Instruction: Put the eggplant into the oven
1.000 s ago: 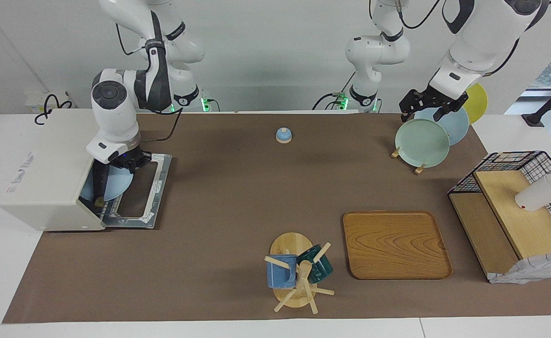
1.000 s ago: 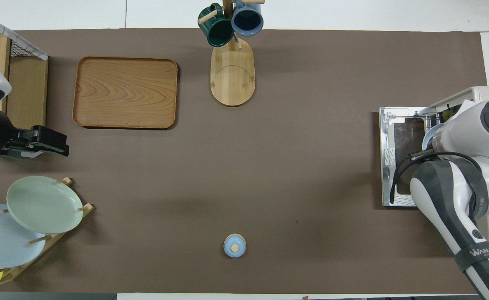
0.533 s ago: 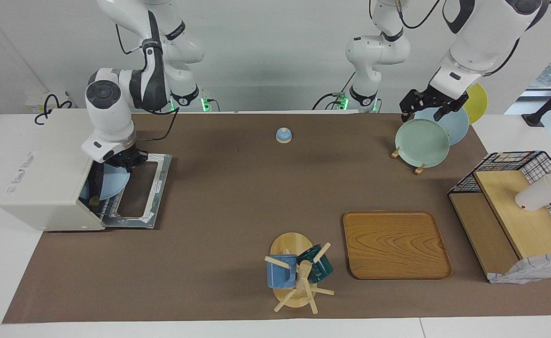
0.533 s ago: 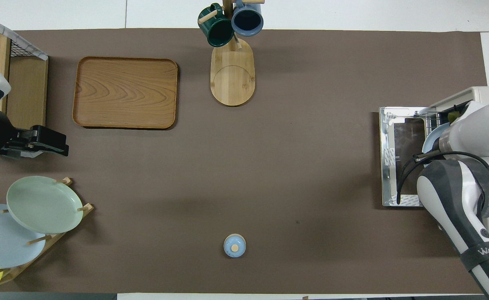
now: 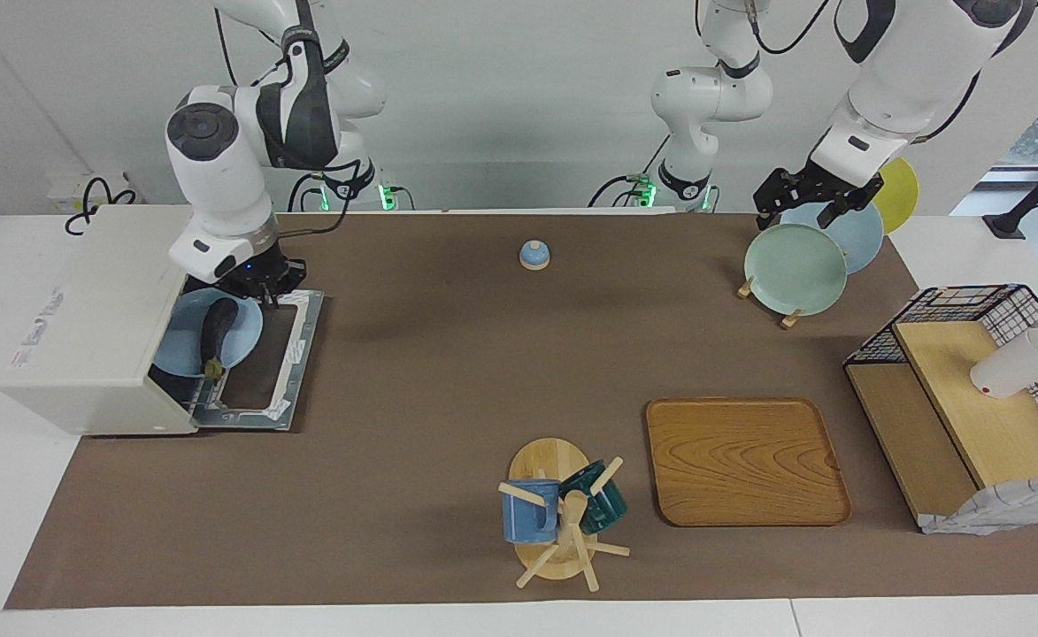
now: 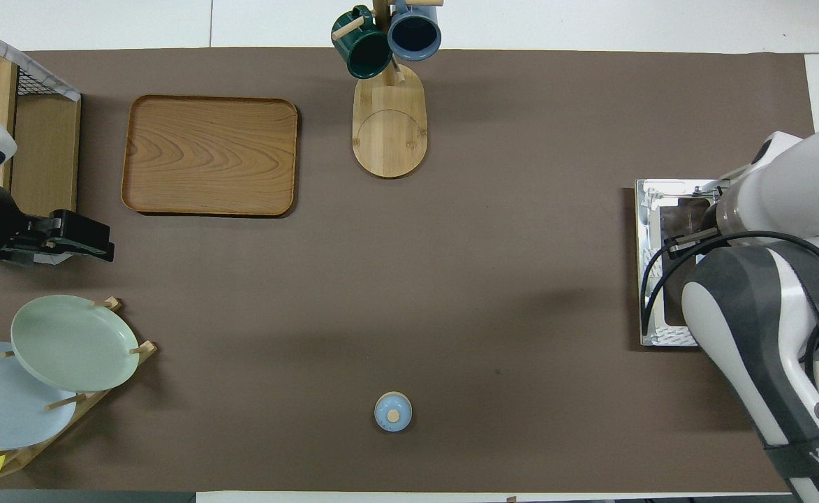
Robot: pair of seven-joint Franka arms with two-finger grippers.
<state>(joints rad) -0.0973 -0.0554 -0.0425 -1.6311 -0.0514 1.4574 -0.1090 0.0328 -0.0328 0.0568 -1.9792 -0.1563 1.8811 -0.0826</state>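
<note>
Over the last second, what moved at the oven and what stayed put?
The right end effector has lifted up and back from the oven mouth, toward the robots, uncovering the eggplant, which lies on the blue plate at the opening over the dropped door. It holds nothing now. The left end effector still waits open over the plate rack; nothing else moved.

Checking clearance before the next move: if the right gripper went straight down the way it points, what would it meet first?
Probably the dropped oven door; the right gripper hangs over it, though depth is unclear.
</note>
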